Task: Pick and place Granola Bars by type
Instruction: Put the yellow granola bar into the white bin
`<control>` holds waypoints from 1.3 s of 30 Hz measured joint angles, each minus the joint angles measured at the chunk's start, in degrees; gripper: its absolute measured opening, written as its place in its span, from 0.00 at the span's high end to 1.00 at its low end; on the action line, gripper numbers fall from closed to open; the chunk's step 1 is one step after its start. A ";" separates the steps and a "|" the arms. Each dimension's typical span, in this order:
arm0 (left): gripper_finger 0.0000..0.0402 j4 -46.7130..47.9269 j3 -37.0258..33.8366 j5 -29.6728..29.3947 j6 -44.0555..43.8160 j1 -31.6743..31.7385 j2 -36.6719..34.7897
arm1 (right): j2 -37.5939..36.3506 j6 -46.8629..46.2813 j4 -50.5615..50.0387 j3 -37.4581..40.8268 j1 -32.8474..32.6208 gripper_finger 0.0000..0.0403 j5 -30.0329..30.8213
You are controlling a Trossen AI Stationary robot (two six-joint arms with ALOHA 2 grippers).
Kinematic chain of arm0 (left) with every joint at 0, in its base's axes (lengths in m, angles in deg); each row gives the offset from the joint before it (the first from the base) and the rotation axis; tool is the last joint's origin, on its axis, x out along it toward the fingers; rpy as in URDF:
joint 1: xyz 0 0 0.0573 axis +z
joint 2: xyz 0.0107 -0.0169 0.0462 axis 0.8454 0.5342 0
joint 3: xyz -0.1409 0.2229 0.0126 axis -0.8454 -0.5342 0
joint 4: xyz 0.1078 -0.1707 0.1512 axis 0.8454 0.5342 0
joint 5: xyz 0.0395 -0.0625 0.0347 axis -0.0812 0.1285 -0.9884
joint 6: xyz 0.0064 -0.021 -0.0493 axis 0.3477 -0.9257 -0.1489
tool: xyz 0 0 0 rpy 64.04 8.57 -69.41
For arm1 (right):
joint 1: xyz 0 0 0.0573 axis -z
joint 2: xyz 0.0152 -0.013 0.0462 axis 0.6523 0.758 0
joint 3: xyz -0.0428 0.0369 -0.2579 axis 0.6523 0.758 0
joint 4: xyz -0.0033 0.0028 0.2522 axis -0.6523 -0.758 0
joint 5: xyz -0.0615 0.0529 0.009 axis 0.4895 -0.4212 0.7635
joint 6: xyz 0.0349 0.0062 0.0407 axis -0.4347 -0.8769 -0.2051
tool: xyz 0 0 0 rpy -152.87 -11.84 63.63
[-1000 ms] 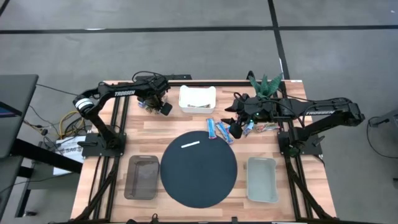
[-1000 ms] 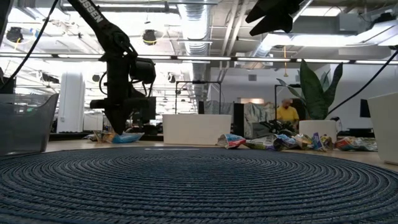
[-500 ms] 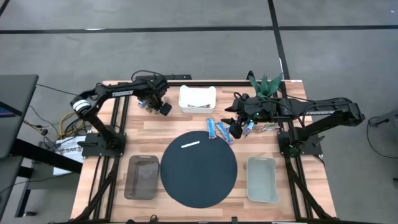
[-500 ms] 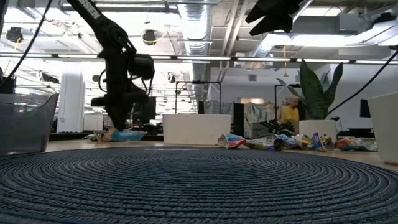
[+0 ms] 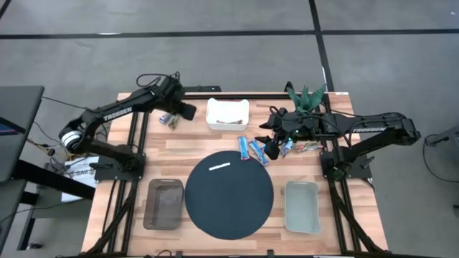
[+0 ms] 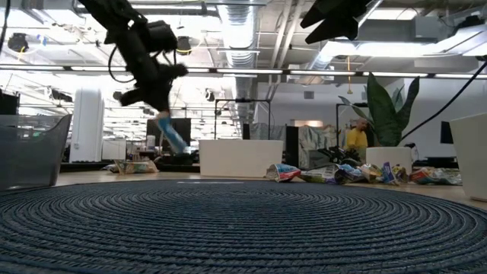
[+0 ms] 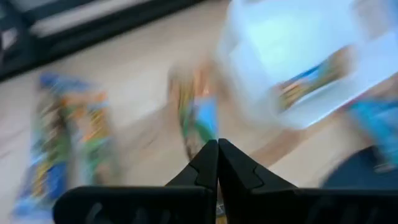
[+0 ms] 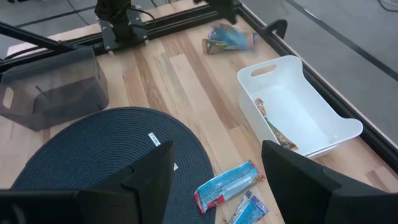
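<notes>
My left gripper point(image 5: 185, 112) point(image 6: 159, 113) point(image 7: 217, 145) is raised over the table's far left part, shut on a blue granola bar point(image 6: 172, 137). More bars point(image 5: 168, 120) point(image 6: 135, 166) lie below it on the wood. My right gripper point(image 5: 270, 145) point(image 8: 214, 186) hangs open above two blue bars point(image 5: 252, 150) point(image 8: 227, 185) at the mat's far edge. A heap of mixed bars point(image 5: 305, 146) point(image 6: 358, 173) lies on the right. The white bin point(image 5: 228, 115) point(image 8: 298, 112) holds a few bars. My left gripper pinches the blue bar by its upper end point(image 6: 163, 122) between the two fingers, which come from above. The bar hangs slanted below them, lifted clear of the table. In the blurred wrist view the bar point(image 7: 198, 121) shows just past the shut fingertips.
A dark round mat point(image 5: 229, 197) with a short white strip point(image 5: 219, 166) fills the table's middle. A grey bin point(image 5: 163, 204) stands near left, a pale green bin point(image 5: 301, 206) near right. A plant point(image 5: 307, 95) stands at the far right edge.
My left gripper has risen from the far left pile, tipping and shifting toward the far edge, and has carried the blue bar up with it. That bar lay on the table a second ago and now hangs clear. My right arm has kept still.
</notes>
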 joint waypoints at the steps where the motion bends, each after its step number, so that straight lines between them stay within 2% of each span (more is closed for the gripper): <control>1: 1.00 -2.43 0.00 0.95 -1.20 -0.31 -0.19 | 0.00 0.00 0.02 0.00 0.00 0.42 0.00; 5: 1.00 -11.10 0.02 4.87 -5.93 -1.43 -0.13 | 0.00 0.02 0.39 0.00 0.00 0.42 0.00; 7: 1.00 -12.39 0.11 5.29 -6.97 -1.68 -0.10 | 0.00 0.00 0.78 0.00 0.00 0.42 0.00; 17: 1.00 -3.23 0.11 4.31 -5.66 -1.25 -0.06 | 0.00 0.02 1.24 0.00 0.00 0.42 0.00; 21: 0.98 -0.73 0.11 7.88 -4.12 -1.53 -0.06 | 0.00 0.02 1.24 0.00 0.00 0.42 0.00; 25: 0.87 2.01 0.03 8.63 -3.77 -2.99 0.27 | 0.00 0.03 1.22 0.00 0.00 0.42 0.00; 30: 0.65 4.07 0.02 3.19 -4.46 -5.77 1.04 | 0.00 0.04 1.22 0.00 0.00 0.42 0.00; 33: 0.54 5.73 0.02 2.13 -4.54 -7.85 3.74 | 0.00 0.04 1.21 0.00 0.00 0.42 0.00; 36: 0.47 5.59 -0.02 1.79 -2.68 -10.25 7.99 | 0.00 0.06 1.20 0.00 0.00 0.42 0.00; 39: 0.43 4.51 -0.02 -3.19 -2.14 -11.83 11.18 | 0.00 0.04 1.20 0.00 0.00 0.42 0.00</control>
